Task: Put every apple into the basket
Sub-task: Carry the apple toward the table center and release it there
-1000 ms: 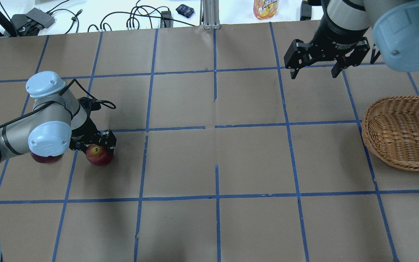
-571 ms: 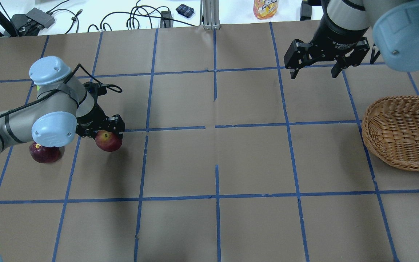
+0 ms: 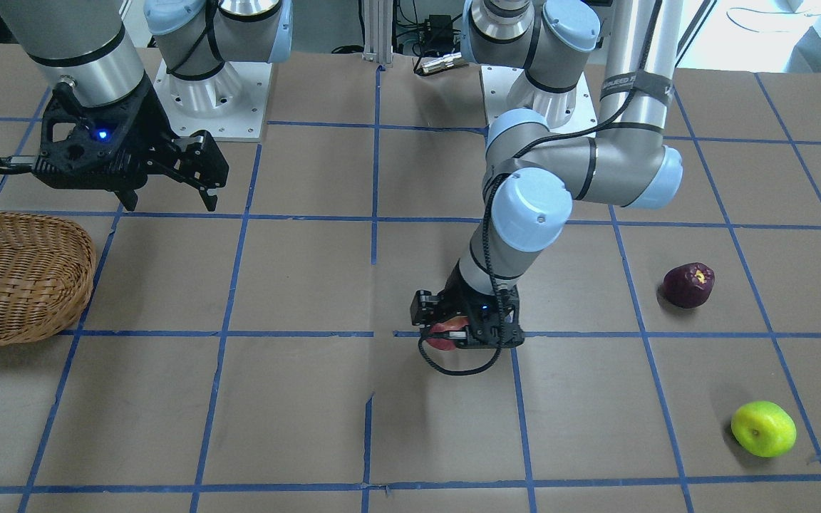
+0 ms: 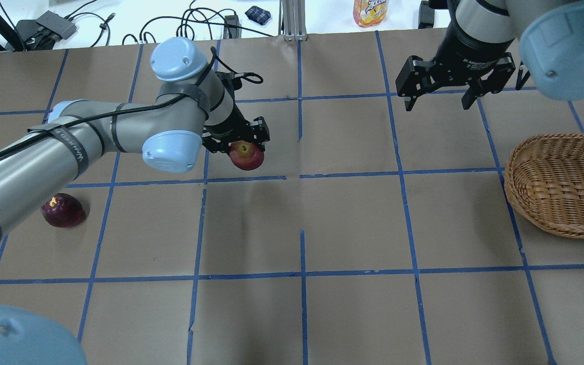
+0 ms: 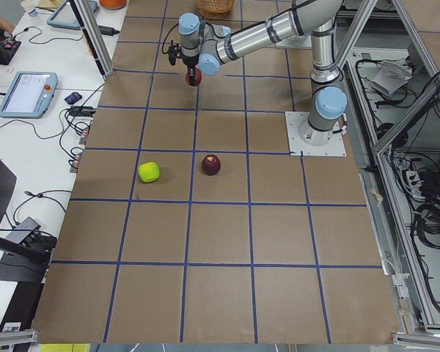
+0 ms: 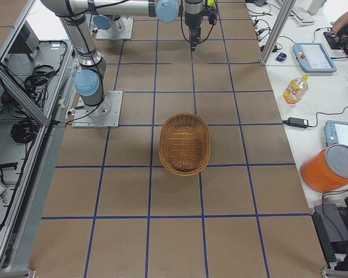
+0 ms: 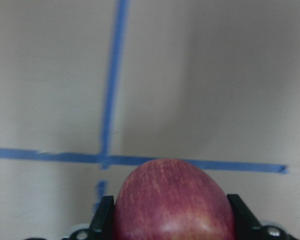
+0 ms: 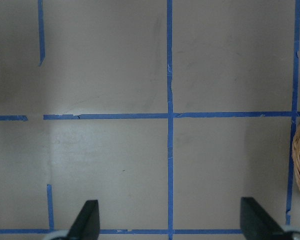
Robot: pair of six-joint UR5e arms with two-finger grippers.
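My left gripper (image 4: 244,147) is shut on the red apple (image 4: 246,155) and holds it above the table near the middle; it also shows in the front view (image 3: 446,335) and fills the left wrist view (image 7: 172,200). The dark maroon apple (image 4: 62,210) lies on the table at the left (image 3: 688,284). The lime-green apple (image 3: 762,427) lies nearer the far edge and is hidden by my arm in the overhead view. The wicker basket (image 4: 560,182) stands at the right. My right gripper (image 4: 439,99) is open and empty, hovering beyond the basket.
The table is brown paper with a blue tape grid. A juice bottle (image 4: 370,11), cables and tablets lie beyond the far edge. An orange bucket (image 6: 330,168) stands off the table's far edge.
My left gripper has lifted the red apple and carried it right and away from the robot, toward the table's middle. The maroon apple is now uncovered. The right arm has not moved.
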